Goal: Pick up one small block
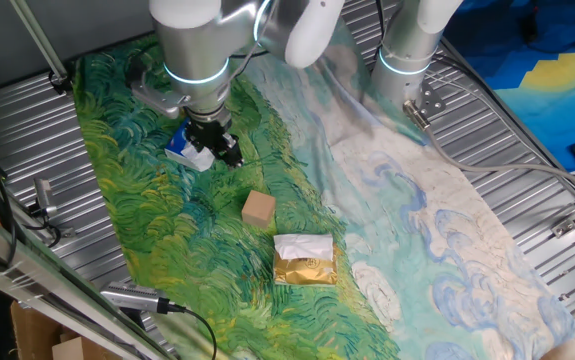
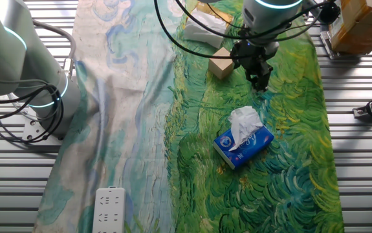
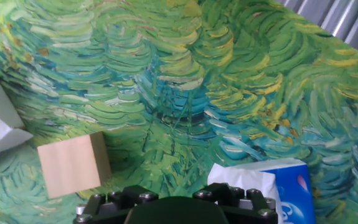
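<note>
The small block [image 1: 259, 210] is a plain tan wooden cube on the green painted cloth [image 1: 157, 240]. It also shows in the other fixed view [image 2: 220, 66] and at the lower left of the hand view [image 3: 73, 165]. My gripper [image 1: 229, 155] hangs over the cloth between the block and a blue-and-white wrinkled bag [image 1: 189, 150], touching neither. In the other fixed view the gripper [image 2: 261, 83] tapers to a point and looks shut and empty. The hand view shows only the gripper's base, not the fingertips.
A flat gold-and-white packet [image 1: 304, 260] lies just beyond the block. The blue bag [image 2: 244, 139] shows in the hand view [image 3: 278, 186] too. A second arm's base [image 1: 412, 50] stands at the cloth's edge. A white power strip [image 2: 109, 208] lies on the cloth's pale end. Ribbed metal table surrounds the cloth.
</note>
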Robot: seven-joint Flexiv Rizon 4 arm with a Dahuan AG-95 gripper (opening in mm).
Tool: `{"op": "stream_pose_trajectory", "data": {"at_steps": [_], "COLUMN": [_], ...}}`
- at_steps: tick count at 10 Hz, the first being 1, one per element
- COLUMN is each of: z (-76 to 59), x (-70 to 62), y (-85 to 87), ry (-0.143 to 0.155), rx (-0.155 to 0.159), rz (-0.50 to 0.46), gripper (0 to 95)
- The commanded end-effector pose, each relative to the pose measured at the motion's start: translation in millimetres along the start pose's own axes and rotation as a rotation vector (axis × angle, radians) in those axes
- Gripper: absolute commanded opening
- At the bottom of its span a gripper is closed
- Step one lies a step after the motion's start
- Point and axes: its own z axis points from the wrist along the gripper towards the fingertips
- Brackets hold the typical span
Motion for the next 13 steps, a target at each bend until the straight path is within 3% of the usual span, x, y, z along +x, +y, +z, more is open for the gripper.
{"op": "stream_pose_trajectory", "data": {"at_steps": [1,3,4,6,10,11,13], "z": [0.3,0.3,0.3,0.3,0.3,0.1,4.3], "x": [-0.3,-0.3,-0.3,-0.3,-0.3,-0.7,0.9], "y": [-0.6,-0.6,-0.6,-0.6,-0.6,9.9,48.2], "ry": [-0.002,0.018,0.036,0.03,0.036,0.038,0.049], "rx": [-0.045,-0.08,-0.088,-0.103,-0.08,-0.074,-0.047], "rz": [-0.06,-0.112,-0.143,-0.18,-0.136,-0.121,-0.09], "gripper": [57.0,57.0,76.0,76.0,76.0,76.0,76.0]}}
